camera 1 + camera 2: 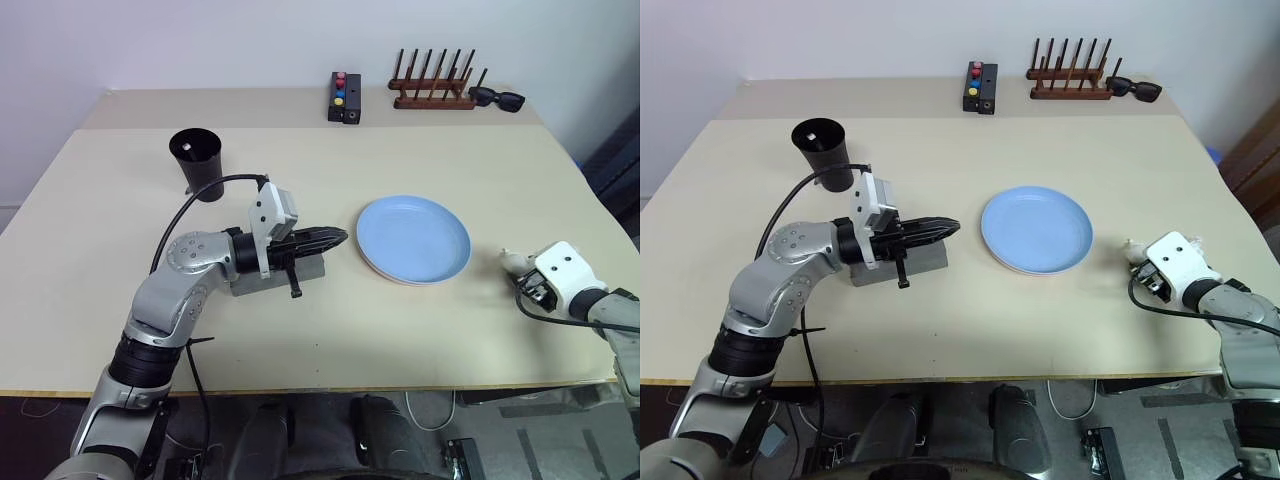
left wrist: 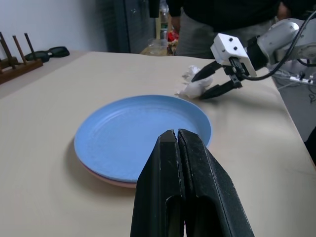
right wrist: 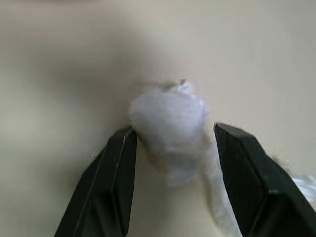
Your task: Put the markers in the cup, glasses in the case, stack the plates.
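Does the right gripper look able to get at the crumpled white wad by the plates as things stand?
Probably yes. The right gripper stands open with the white wad just ahead, between its fingers, on bare table; nothing lies between. The stacked plates sit apart.

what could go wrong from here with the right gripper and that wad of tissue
The open right gripper straddles the crumpled tissue, which sits on open table, so a nudge could push it aside. The soft wad may slip out of a loose pinch. The shut left gripper hangs close to the stacked plates.
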